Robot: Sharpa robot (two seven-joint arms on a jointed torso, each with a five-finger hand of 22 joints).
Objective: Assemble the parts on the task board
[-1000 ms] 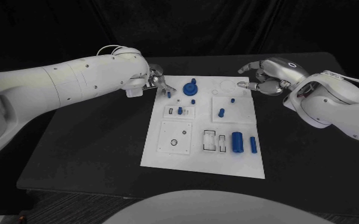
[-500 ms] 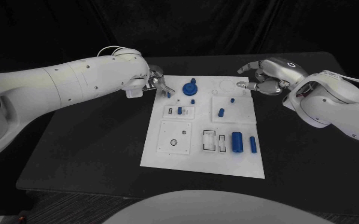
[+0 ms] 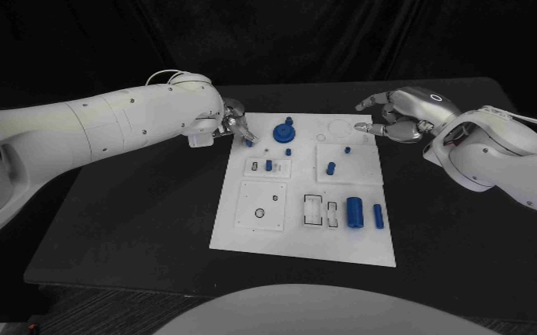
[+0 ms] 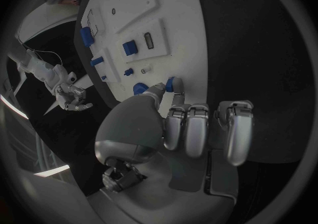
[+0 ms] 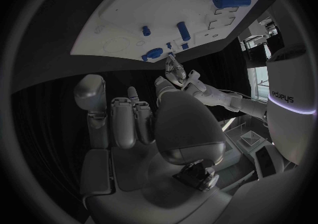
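The white board (image 3: 308, 195) lies mid-desk (image 3: 146, 211), and I see my left hand (image 3: 236, 124) pinching a small blue piece (image 4: 173, 84) at its far corner while my right hand (image 3: 394, 122) hangs curled and empty beside it.

Your head camera looks down from above on the task board (image 3: 304, 188); each wrist camera sits close behind its own hand. All three share that board.
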